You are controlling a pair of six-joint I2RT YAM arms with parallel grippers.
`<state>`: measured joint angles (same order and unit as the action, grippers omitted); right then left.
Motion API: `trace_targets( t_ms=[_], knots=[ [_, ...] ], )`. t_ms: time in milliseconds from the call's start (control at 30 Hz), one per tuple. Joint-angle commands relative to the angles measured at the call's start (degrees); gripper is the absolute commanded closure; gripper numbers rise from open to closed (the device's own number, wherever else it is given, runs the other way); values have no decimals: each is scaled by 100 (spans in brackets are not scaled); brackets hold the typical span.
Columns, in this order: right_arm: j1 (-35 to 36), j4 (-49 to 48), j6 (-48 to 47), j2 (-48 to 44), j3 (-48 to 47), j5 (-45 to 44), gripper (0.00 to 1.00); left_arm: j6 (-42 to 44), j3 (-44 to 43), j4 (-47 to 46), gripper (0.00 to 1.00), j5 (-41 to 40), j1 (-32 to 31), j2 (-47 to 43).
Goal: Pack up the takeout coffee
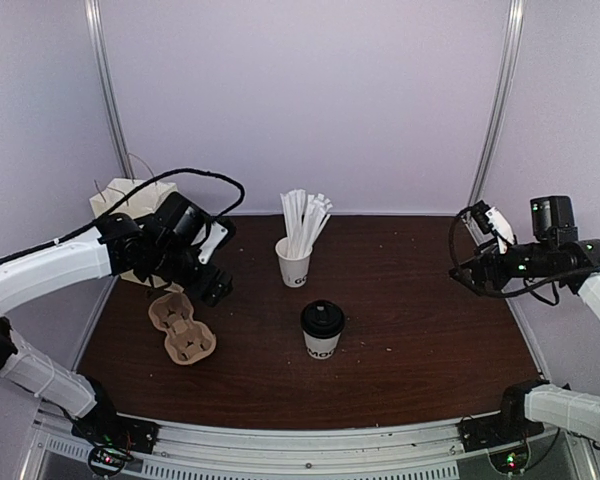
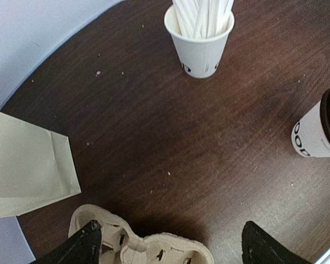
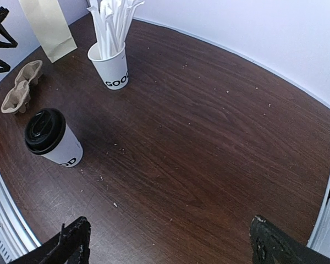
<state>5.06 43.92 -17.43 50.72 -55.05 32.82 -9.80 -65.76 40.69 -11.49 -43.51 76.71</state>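
White paper cup (image 1: 321, 341) – upright, mid-table; black lid (image 1: 321, 318) seated on top.

Between the matt black, plastic-looking fingers (image 3: 71, 242) of your right gripper (image 3: 170, 223) lies the table (image 3: 220, 126), dark wood grain with a low satin sheen and pale crumbs. Ahead-left of those fingers, the coffee cup (image 3: 66, 153) is smooth matt white paper under a black plastic lid (image 3: 44, 130) with a faint gloss. At your left gripper (image 2: 170, 228), the cup tray (image 2: 170, 245) between its fingers is rough, fibrous brown moulded pulp, the bag (image 2: 27, 165) left of them is matt, creased cream paper, and the stick cup (image 2: 201, 49) ahead is plain white paper holding paper-wrapped sticks (image 2: 201, 14).
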Motion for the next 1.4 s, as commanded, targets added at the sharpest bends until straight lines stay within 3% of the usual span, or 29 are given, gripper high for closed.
trace_targets(
  t_ms=[0,67,133,233,300,433,567,733,1033,1100,1167,1233,1367],
  knots=[
    [-68,-145,-191,-133,202,501,0,-157,-48,840,10,-259,26,98],
    [-68,-107,-252,-82,213,651,0,-252,-56,1126,14,-227,27,67],
    [-71,-130,-322,-19,283,844,0,-152,47,1059,21,505,26,-61],
    [-62,-150,-430,115,343,1073,0,209,366,271,26,2423,-57,-219],
    [-62,-220,-431,189,385,1173,0,307,612,-495,24,2716,-420,-232],
    [-61,-283,-412,214,450,1336,0,617,635,-1771,13,1998,-1138,168],
    [-21,-277,-410,216,466,1487,0,693,473,-2518,8,1929,-1335,905],
    [1004,227,-903,884,-127,804,0,578,318,-2701,8,1955,-1419,1261],
    [3211,364,-1854,3367,-1697,-145,3,-32,950,-1700,11,326,-1388,125],
    [3437,393,-1988,3790,-2088,-154,3,-437,1149,-1403,11,-301,-1308,-190],
    [3608,323,-1979,4147,-2408,-266,3,-1392,1207,-760,11,-841,-949,-399],
    [3749,421,-2024,4491,-2809,-250,3,-1843,1397,-362,13,-802,-493,-666],
    [3993,684,-2169,5006,-3244,-330,4,-2025,1978,-568,12,-916,-305,-1461]
  ],
)
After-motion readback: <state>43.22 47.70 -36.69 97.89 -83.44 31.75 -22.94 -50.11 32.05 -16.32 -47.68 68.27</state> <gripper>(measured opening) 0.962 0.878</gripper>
